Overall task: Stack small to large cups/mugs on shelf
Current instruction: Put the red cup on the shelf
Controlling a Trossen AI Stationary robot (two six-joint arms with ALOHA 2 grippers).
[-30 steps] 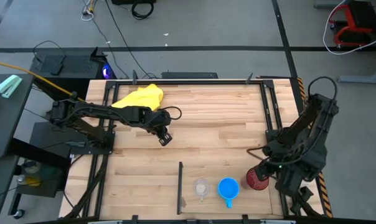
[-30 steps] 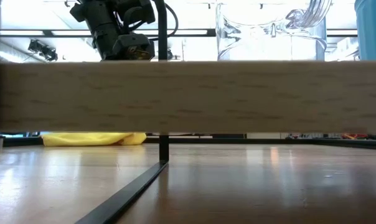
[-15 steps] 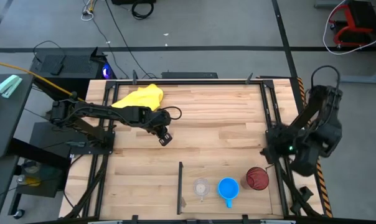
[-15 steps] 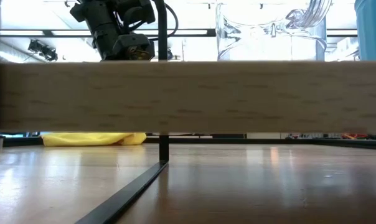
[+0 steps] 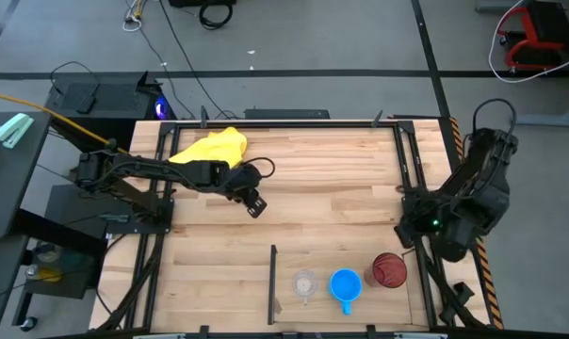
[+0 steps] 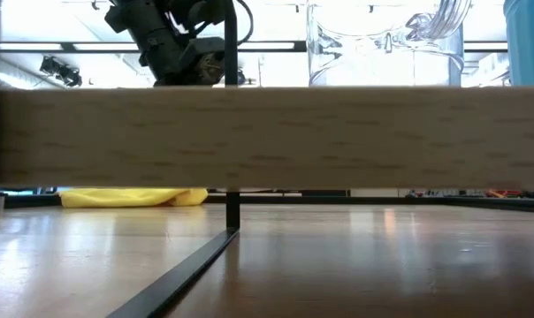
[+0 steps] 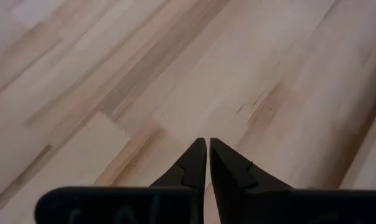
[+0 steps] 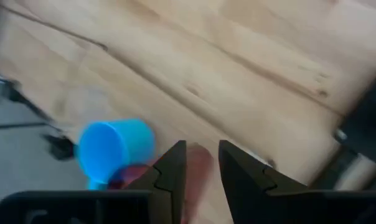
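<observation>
Three cups stand in a row on the pale wood shelf (image 5: 327, 254) at the table's near right: a tiny clear cup (image 5: 305, 282), a blue mug (image 5: 346, 285) and a dark-red tumbler (image 5: 390, 270). Each rests upright on its base. My right gripper (image 8: 197, 163) is open and empty, above and just far of the tumbler (image 8: 198, 160), with the blue mug (image 8: 114, 147) beside it. My left gripper (image 5: 256, 205) is shut and empty over bare wood left of centre; its fingertips meet in the left wrist view (image 7: 206, 148). The low view shows the clear cup (image 6: 382, 44) and the mug (image 6: 528, 40) above the plank (image 6: 267, 137).
A yellow cloth (image 5: 212, 146) lies at the table's far left. A thin black divider strip (image 5: 272, 282) borders the shelf on its left. Black frame rails (image 5: 405, 169) run along the right side. Bare wood lies between the arms.
My right gripper has drawn back from the dark-red tumbler, going up and toward the table's far edge. The tumbler stays upright in the row. My left gripper has shifted a little toward the table's right and turned slightly.
</observation>
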